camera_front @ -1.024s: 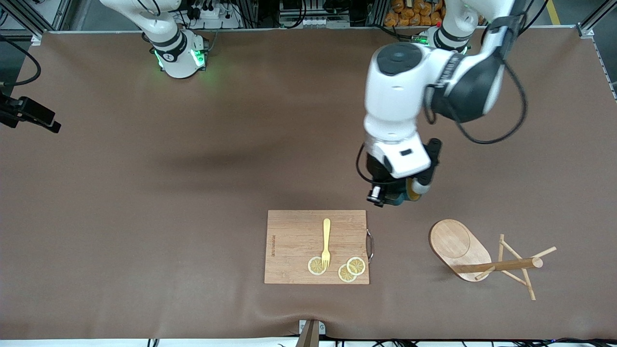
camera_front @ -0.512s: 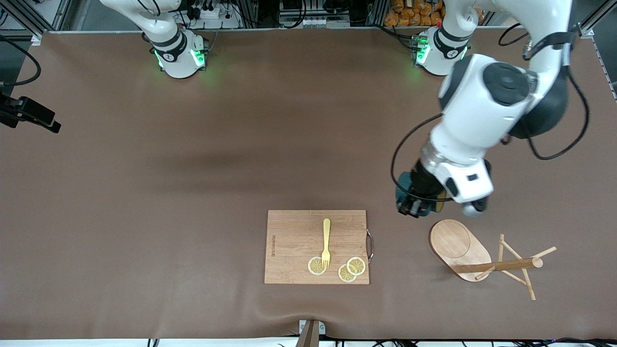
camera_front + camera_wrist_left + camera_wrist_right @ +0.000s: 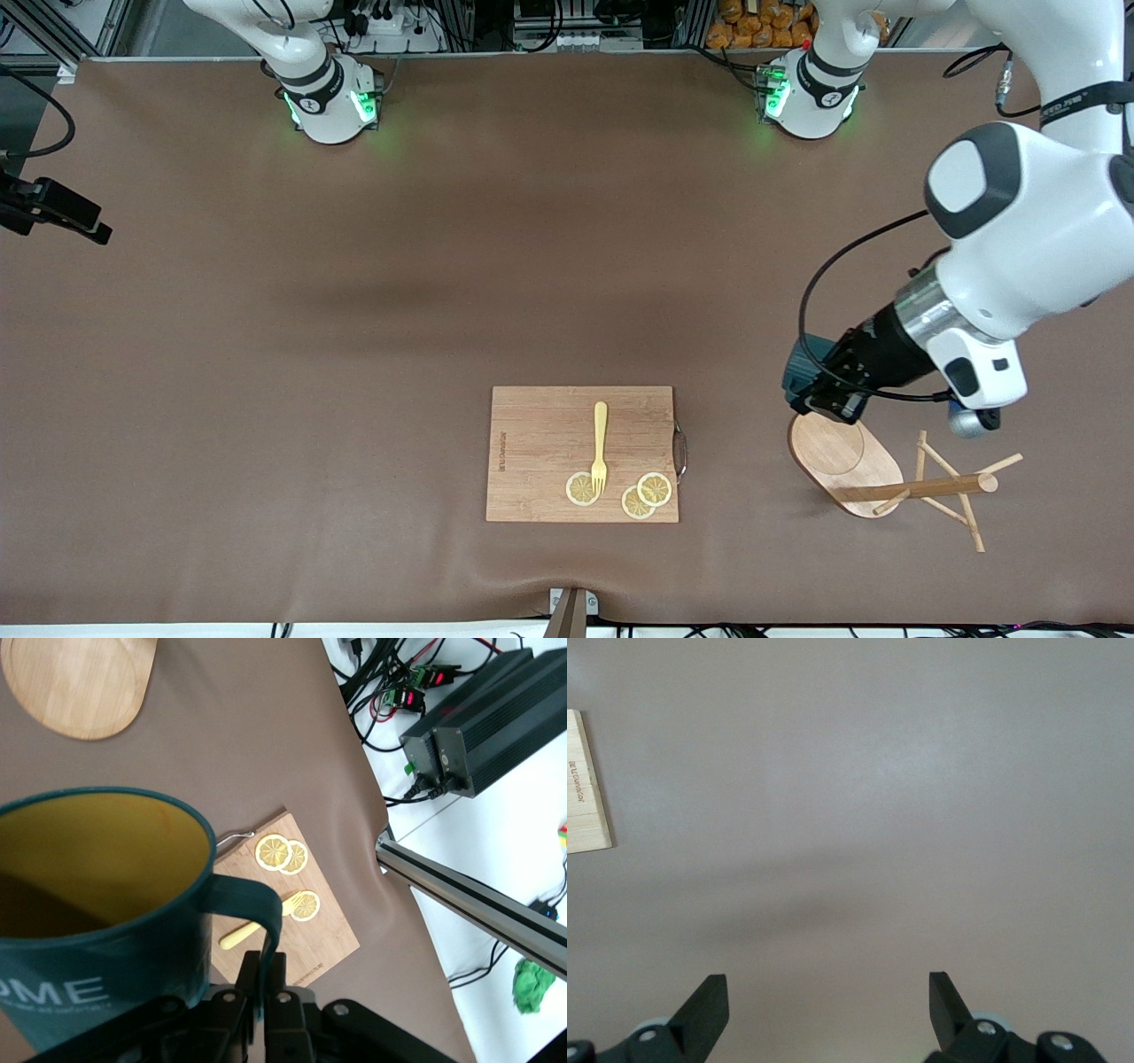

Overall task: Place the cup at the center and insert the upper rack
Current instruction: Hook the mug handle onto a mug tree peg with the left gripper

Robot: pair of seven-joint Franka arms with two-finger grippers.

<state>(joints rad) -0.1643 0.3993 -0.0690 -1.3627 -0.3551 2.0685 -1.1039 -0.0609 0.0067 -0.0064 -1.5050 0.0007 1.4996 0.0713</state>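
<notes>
My left gripper (image 3: 819,390) is shut on the handle of the dark teal cup (image 3: 802,365) with a mustard-yellow inside (image 3: 97,850). It holds the cup in the air, well above the edge of the mug tree's oval base (image 3: 837,447). The light wooden mug tree (image 3: 921,487) lies on its side toward the left arm's end of the table, its post and pegs flat on the mat. Its base also shows in the left wrist view (image 3: 75,682). My right gripper (image 3: 828,1005) is open and empty over bare mat; it shows at the left edge of the front view.
A rectangular wooden cutting board (image 3: 540,452) with a metal handle lies near the front middle of the table. It carries a yellow fork (image 3: 600,443) and three lemon slices (image 3: 654,489). The table's front edge runs just past it.
My left arm has swung the cup from over the mat above the cutting board's corner toward the left arm's end, to well above the mug tree's base. The right arm has not moved.
</notes>
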